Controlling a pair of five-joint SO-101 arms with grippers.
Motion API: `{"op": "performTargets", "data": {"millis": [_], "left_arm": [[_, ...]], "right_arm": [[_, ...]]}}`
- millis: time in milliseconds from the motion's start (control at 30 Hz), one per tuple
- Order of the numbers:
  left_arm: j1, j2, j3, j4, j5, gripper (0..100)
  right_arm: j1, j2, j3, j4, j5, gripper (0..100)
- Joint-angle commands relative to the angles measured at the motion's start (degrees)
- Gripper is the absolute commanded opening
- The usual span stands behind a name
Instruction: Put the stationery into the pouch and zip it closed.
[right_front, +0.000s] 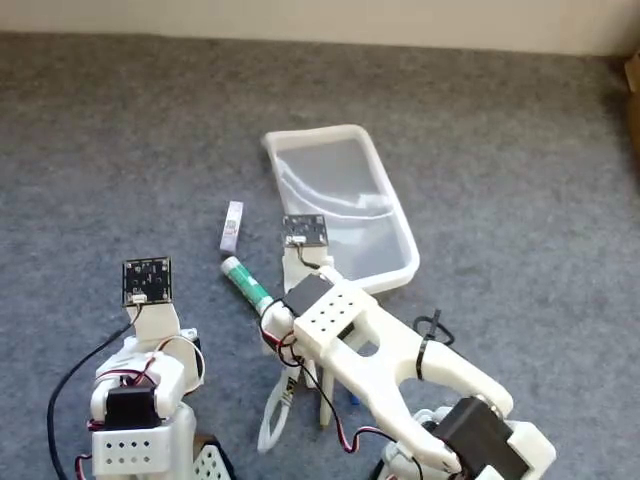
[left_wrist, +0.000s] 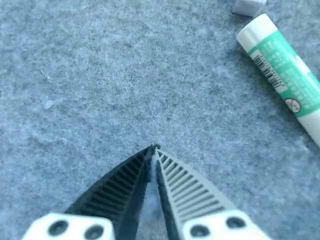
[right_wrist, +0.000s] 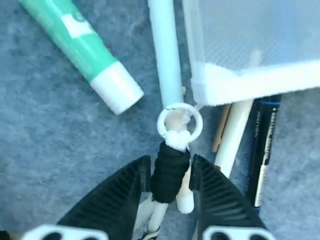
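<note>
Lying on the grey counter (right_front: 100, 120), the translucent pouch (right_front: 340, 200) looks empty, so filling has not begun. The glue stick (right_front: 247, 283), pens (right_wrist: 262, 145) and small eraser (right_front: 231, 226) lie outside, close by its near corner. The right pincer (right_wrist: 170, 159) straddles the black zipper pull (right_wrist: 170, 177), probably to open or steady the pouch. The left pincer (left_wrist: 154, 147), pressed together, hangs over bare counter near the glue stick.

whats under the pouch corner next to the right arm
A white pen, a black pen and a thin tan stick emerge from beneath the pouch at its corner. Their far ends are covered by it, so their full length is hidden.
</note>
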Motion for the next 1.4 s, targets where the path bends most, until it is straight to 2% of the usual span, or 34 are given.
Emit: {"op": "performTargets", "data": {"millis": [0,367,500,600,800,1133,1233,1367], "left_arm": [[0.6,-0.4,1.0,0.1,0.6,1],[0.6,-0.4,1.0,0.1,0.6,1],[0.6,-0.4,1.0,0.1,0.6,1],[0.6,-0.4,1.0,0.1,0.6,1],[0.6,-0.4,1.0,0.1,0.6,1],[0.6,-0.4,1.0,0.1,0.6,1],[0.6,-0.4,1.0,0.1,0.6,1],[0.6,-0.4,1.0,0.1,0.6,1]], "right_arm": [[-0.2,1.2,-0.4,-1.2,0.8,13.0],[-0.2,1.8,-0.2,-1.1,0.8,12.9],[0.0,1.8,-0.3,-1.1,1.1,5.4],[0.0,1.7,-0.3,-1.0,5.6,0.2],[0.0,-5.3,0.0,3.6,11.4,0.5],[4.3,-24.6,5.7,3.8,37.0,0.5],[4.3,-28.7,6.4,3.8,39.9,0.5],[4.4,-32.0,6.5,3.8,40.1,0.5]]}}
